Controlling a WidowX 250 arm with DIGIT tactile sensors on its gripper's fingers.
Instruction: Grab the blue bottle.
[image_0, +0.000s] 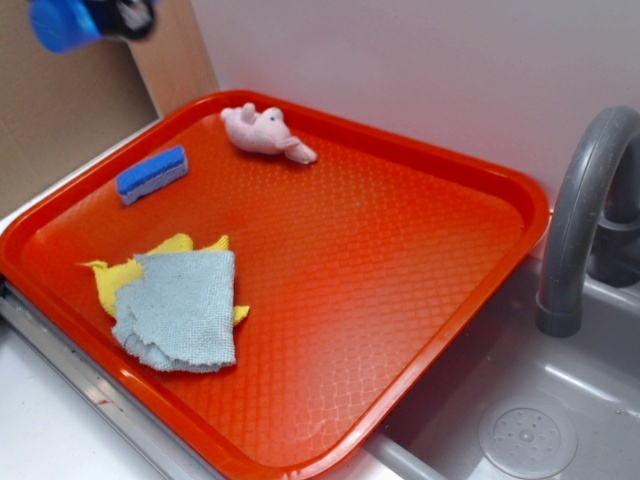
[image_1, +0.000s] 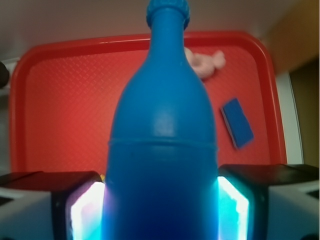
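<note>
In the wrist view the gripper (image_1: 161, 205) is closed on the blue bottle (image_1: 162, 135). The two pads, one left and one right, press against the wide lower body of the bottle, w/ no gap visible on either side. The pads (image_1: 86, 215) look lit, white to cyan, where they meet the blue plastic. The bottle fills the middle of this view: the body is broad near the camera, then it narrows to a thin neck, and the ribbed cap is at the top edge, pointing away from the camera.

Behind the bottle lies the red tray (image_1: 60, 100), well apart from it, so the bottle is held up in the air and not resting on anything. On the tray, to the right of the bottle, is a small blue sponge (image_1: 237, 122). Further back a pink soft toy (image_1: 205, 64) shows partly behind the bottle's neck.

In the exterior view the bottle is only a blurred blue shape in the top left corner, high above the tray's far left corner, w/ a dark part of the gripper beside it. On the near side of the tray a pale blue cloth (image_0: 180, 305) lies over a yellow cloth (image_0: 120, 275). Right of the tray is a grey sink (image_0: 530, 420) w/ a grey tap (image_0: 580, 210).
</note>
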